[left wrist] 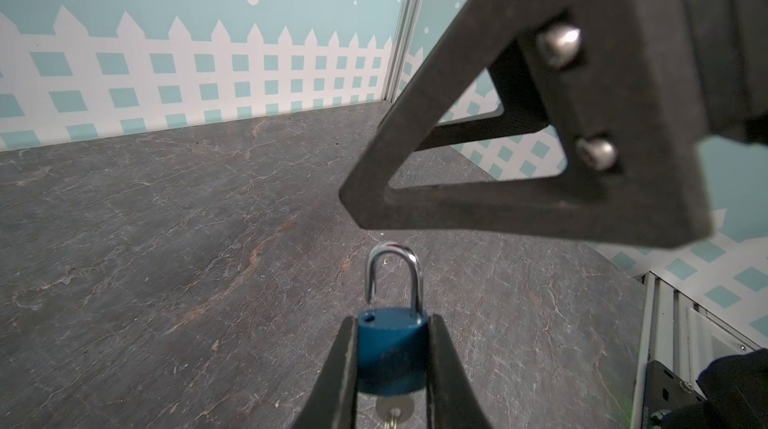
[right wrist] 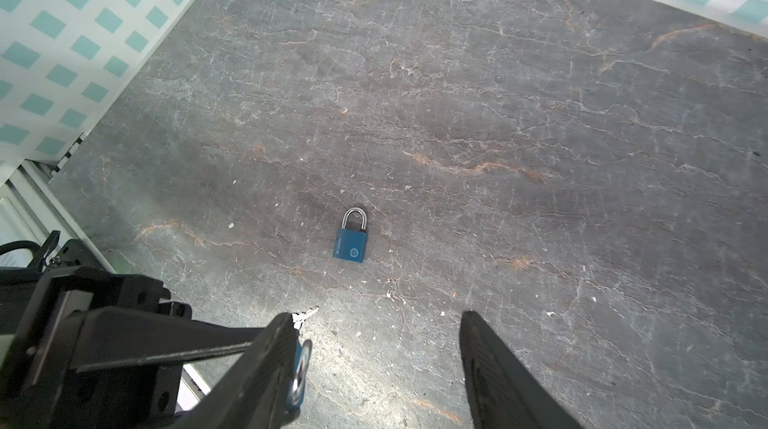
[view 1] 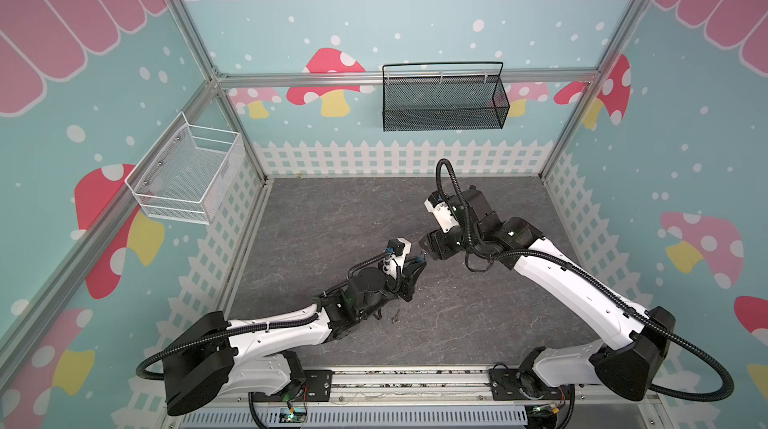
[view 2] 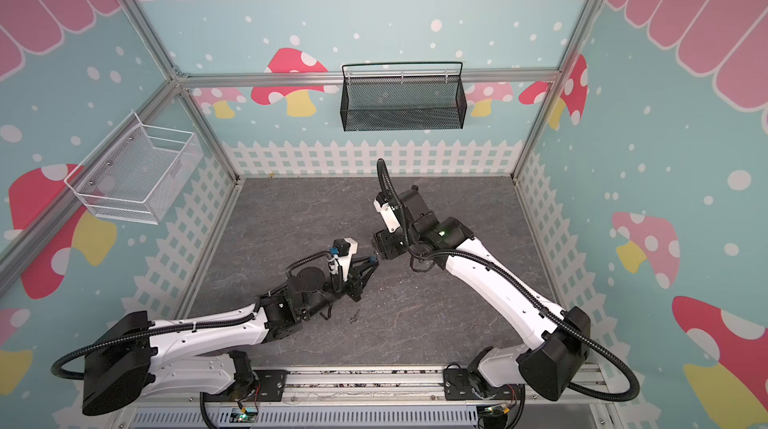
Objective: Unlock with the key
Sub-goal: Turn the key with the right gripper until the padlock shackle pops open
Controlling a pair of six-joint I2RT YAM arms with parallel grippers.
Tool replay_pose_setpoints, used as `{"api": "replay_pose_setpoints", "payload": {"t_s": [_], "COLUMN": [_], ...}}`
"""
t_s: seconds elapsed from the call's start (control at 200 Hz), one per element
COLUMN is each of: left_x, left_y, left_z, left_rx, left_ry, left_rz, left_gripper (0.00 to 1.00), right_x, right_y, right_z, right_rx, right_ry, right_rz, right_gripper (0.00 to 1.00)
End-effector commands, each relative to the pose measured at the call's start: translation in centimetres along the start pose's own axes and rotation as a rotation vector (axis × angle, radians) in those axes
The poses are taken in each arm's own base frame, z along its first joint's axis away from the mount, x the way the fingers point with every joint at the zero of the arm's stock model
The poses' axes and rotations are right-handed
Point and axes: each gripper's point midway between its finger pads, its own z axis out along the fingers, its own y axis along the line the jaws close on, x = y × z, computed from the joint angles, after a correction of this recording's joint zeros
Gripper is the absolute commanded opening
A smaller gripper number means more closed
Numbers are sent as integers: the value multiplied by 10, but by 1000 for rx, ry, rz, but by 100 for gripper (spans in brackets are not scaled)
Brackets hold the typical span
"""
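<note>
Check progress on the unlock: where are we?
Done: key looks seated in the base of the padlock, and one shackle leg looks out of its hole. In hand: left gripper clamps the padlock body; right gripper is open, empty. Left: probably confirm release, set it down. Second padlock lies loose, shackle closed.

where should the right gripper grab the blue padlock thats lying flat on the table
Take the table padlock by its blue body, across the two narrow side edges, coming straight down from above. It lies flat on the table, broad logo face up, so those edges give reachable opposed faces; the thin round shackle would likely pivot. The right gripper is open.
</note>
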Motion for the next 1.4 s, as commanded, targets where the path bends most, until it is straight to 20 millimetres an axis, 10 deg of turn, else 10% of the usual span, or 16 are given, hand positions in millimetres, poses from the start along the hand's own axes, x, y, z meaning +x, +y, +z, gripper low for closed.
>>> {"api": "replay_pose_setpoints", "payload": {"t_s": [0.0,0.535,0.735,1.391], "left_x": [-15,-16,-13,-21], "left_y": [-3,-1,-2,-3], "left_z": [2,-1,2,6], "left_rx": [-3,-10,-5,-16], "left_ry": [-32,-47,-35,-51], "left_rz": [19,28,32,41], "left_gripper": [0,0,0,0], "right_x": [8,19,-8,21], "right_y": [-5,-25,-10,-36], "right_z": [7,4,-19,4], "right_rx": [22,72,5,110], "right_ry": [35,74,-14,106], "right_rz": [-19,-8,-21,-24], "right_gripper": [66,65,66,65]}}
